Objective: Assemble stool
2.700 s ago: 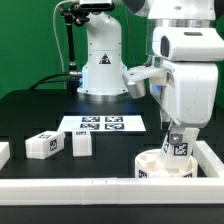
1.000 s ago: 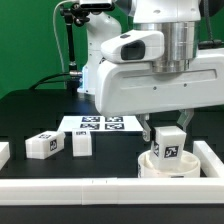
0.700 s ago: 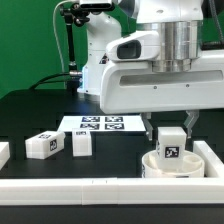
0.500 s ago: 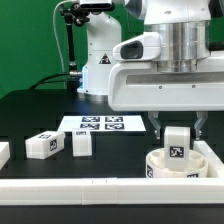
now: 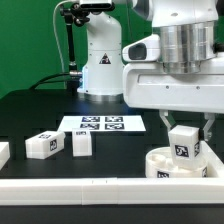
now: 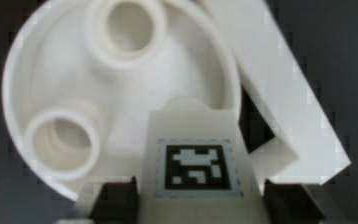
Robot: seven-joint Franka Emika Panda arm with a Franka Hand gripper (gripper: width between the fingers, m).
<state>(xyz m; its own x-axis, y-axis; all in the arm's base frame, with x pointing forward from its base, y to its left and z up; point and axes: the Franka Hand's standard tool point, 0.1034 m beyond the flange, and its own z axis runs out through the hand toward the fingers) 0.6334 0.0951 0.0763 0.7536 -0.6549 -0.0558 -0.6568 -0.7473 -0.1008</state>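
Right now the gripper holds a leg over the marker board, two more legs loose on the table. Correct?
No. The gripper holds the leg over the seat, not the marker board; the wrist view shows the seat's sockets beneath it. Two more legs do lie loose on the table.

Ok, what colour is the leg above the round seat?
White leg, carrying a black-and-white square tag; the wrist view shows it best.

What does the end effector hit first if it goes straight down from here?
The end effector points down; its held leg would likely meet the seat first, near the rim. The exact landing spot is hidden beneath the leg.
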